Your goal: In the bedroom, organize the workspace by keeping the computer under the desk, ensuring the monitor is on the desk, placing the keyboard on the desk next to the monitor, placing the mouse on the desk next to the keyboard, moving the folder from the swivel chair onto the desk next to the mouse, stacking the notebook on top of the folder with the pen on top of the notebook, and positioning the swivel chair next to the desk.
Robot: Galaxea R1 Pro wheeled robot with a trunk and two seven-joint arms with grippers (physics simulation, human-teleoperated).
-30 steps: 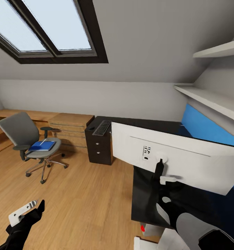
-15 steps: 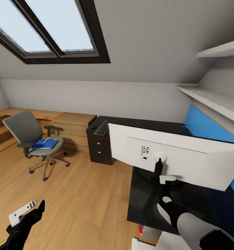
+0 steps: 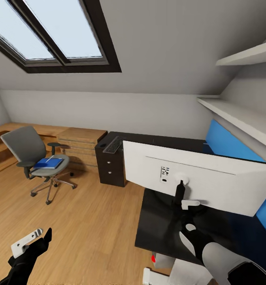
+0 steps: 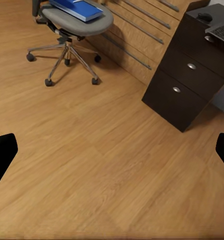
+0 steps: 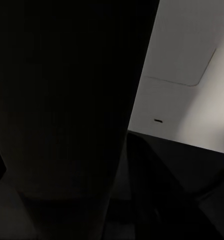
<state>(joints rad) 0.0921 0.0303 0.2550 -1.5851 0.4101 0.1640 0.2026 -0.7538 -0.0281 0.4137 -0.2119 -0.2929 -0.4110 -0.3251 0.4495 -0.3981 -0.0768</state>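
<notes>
My right gripper is shut on the thin black stand of the monitor, whose pale grey back faces me above the desk. The keyboard and the mouse lie on the desk's far end over the drawer unit. The folder rests on the swivel chair at the left, with a thin pale stick on it; I cannot make out the notebook. The computer peeks from under the desk's near edge. My left gripper hangs open over bare floor.
A light wooden drawer cabinet stands between the chair and the desk. White shelves run along the right wall above a blue panel. A skylight is in the sloped ceiling. Wooden floor lies open between me and the chair.
The whole view has shifted, so the camera moved. The desk's near edge now shows further left under the monitor, which keeps its place in my right gripper. The left arm is unchanged.
</notes>
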